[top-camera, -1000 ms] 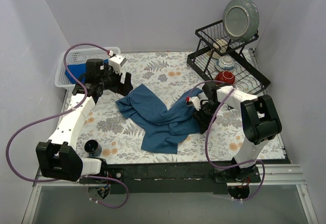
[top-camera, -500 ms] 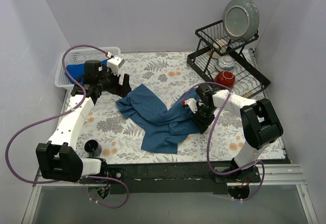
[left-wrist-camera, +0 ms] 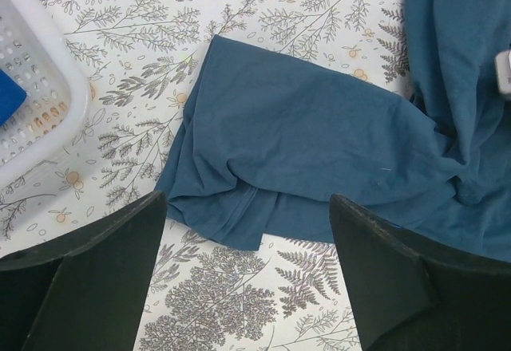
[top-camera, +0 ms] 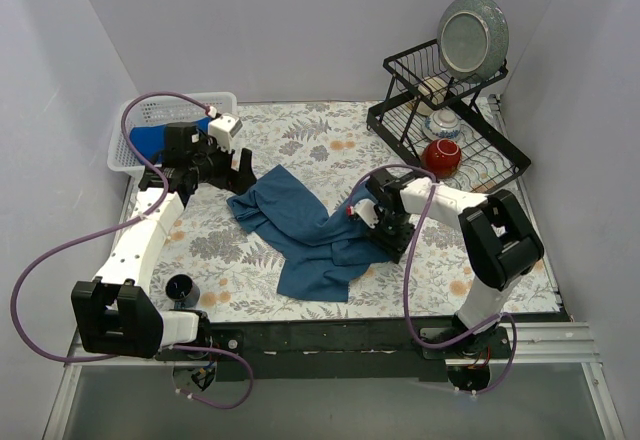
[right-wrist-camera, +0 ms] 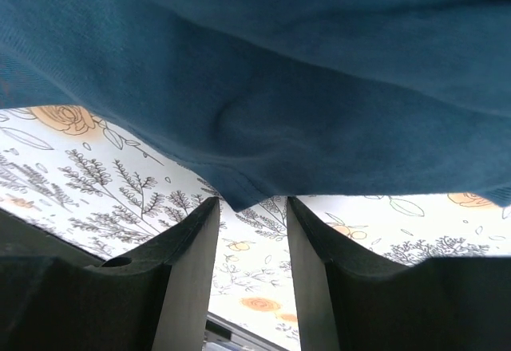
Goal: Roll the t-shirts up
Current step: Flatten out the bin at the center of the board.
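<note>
Teal t-shirt (top-camera: 310, 235) crumpled on floral surface (top-camera: 300, 128), long axis ten to four o'clock, left pincer (left-wrist-camera: 247, 205) wide apart, right pincer (right-wrist-camera: 251, 207) narrowly apart at hem

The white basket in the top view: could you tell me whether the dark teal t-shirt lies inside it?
No, the dark teal t-shirt lies crumpled on the floral table, outside the white basket.
</note>
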Robot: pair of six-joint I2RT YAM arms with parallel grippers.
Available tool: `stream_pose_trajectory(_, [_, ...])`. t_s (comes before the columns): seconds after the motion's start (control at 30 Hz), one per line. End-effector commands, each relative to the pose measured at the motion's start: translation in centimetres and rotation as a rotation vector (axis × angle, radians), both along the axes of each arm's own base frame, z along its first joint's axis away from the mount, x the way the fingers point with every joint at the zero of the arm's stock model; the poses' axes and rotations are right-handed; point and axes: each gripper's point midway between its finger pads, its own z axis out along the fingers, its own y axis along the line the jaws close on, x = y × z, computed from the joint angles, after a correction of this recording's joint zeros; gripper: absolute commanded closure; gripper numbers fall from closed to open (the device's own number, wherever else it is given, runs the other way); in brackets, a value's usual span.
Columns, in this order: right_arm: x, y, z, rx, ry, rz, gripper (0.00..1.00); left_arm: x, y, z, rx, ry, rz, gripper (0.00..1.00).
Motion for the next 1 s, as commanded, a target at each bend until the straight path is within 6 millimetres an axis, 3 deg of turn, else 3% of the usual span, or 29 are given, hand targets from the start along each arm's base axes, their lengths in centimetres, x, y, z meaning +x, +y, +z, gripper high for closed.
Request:
stream_pose_trajectory(0.0, [0.8, 0.4, -5.5, -0.026, -0.065, 0.083, 0.54, -0.7, 0.2, 1.3, -0.013, -0.039, -0.004, 0.17])
stream_pose_trajectory(0.17, [1.6, 0.0, -6.3, -0.076, -0.114, 0.100, 0.60, -0.8, 0.2, 0.9, -0.016, -0.029, -0.006, 0.17])
stream_pose_trajectory(0.4, [2.8, 1.4, -5.6, -0.057, -0.125, 0.097, 0.57, -0.6, 0.1, 0.8, -0.016, -0.030, -0.010, 0.17])
stream_pose_trajectory(0.83, [1.5, 4.4, -5.0, -0.005, -0.133, 0.186, 0.56, -0.9, 0.1, 0.2, -0.019, -0.018, -0.012, 0.17])
stream_pose_trajectory(0.97, [1.6, 4.9, -5.1, 0.009, -0.132, 0.199, 0.88, -0.9, 0.0, 0.0, -0.024, -0.012, -0.012, 0.17])
